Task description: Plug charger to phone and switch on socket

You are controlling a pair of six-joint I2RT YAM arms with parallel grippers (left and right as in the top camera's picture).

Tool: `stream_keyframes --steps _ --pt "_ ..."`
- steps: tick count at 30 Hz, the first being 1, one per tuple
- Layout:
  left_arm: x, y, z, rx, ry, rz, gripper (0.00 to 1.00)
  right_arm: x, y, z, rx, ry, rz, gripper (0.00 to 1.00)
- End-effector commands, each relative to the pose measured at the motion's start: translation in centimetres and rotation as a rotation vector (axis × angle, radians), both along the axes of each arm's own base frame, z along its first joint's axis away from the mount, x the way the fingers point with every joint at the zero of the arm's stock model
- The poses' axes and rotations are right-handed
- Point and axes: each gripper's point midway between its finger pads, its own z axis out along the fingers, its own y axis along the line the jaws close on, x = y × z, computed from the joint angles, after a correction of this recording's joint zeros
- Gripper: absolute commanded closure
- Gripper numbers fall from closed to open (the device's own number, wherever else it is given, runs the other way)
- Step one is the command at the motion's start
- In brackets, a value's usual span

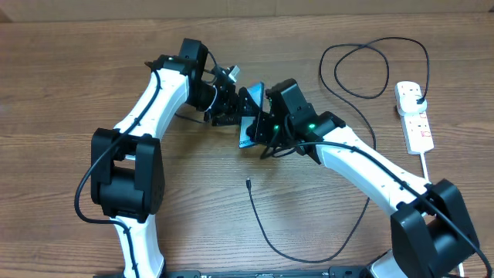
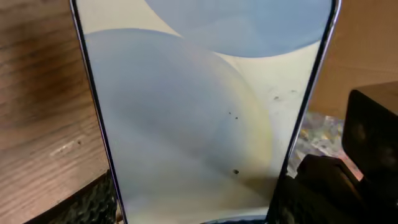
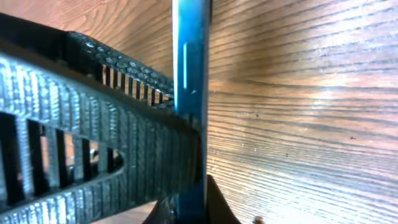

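The phone (image 1: 248, 133) is held off the table at the centre, tilted, between both grippers. My left gripper (image 1: 231, 108) is shut on it; in the left wrist view the light-blue screen (image 2: 199, 112) fills the frame with a finger (image 2: 199, 202) at each long edge. My right gripper (image 1: 266, 123) is shut on it too; the right wrist view shows the phone edge-on (image 3: 189, 62) between the fingers (image 3: 193, 193). The charger's connector tip (image 1: 247, 184) lies loose on the table below the phone. Its plug head (image 1: 417, 96) sits in the white socket (image 1: 417, 127) at the far right.
The black cable loops along the front of the table (image 1: 309, 261), passes under my right arm and curls at the back right (image 1: 370, 46). The socket's thick white cord (image 1: 424, 162) runs toward the front right. The table is bare wood (image 1: 62, 93) at the left.
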Motion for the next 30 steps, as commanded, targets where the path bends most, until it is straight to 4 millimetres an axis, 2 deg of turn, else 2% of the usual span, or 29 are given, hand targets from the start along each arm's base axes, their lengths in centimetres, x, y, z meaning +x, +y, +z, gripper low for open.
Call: stream_keyframes --steps 1,6,10,11,13,16,19,20,30 --pt "-0.6 -1.6 3.1 -0.081 -0.055 -0.048 0.24 0.4 1.1 1.3 0.031 -0.042 0.032 0.96" --pt "-0.1 -1.4 3.1 -0.082 -0.078 -0.043 0.15 0.7 0.3 1.5 0.044 -0.045 0.062 0.96" --pt "0.4 -0.6 3.7 -0.121 -0.074 -0.019 0.13 0.4 0.6 3.7 0.200 -0.049 0.190 0.96" --pt "0.6 -0.7 4.8 -0.196 -0.090 -0.029 0.13 0.3 0.7 4.4 0.256 -0.046 0.220 0.96" --pt "0.8 -1.3 9.1 -0.464 -0.151 -0.079 0.14 0.2 1.0 6.4 0.378 -0.056 0.284 0.96" --pt "0.9 -0.9 13.2 -0.699 -0.231 -0.139 0.18 0.2 1.1 8.0 0.460 -0.071 0.325 0.96" --pt "1.3 -0.8 13.6 -0.715 -0.250 -0.147 0.25 0.4 1.0 8.3 0.473 -0.082 0.329 0.96" --pt "1.3 -0.9 13.6 -0.715 -0.251 -0.148 0.33 0.5 1.0 8.4 0.475 -0.089 0.331 0.96" --pt "1.0 -1.4 13.6 -0.707 -0.155 -0.129 0.51 1.7 1.5 9.9 0.521 -0.115 0.286 0.96"
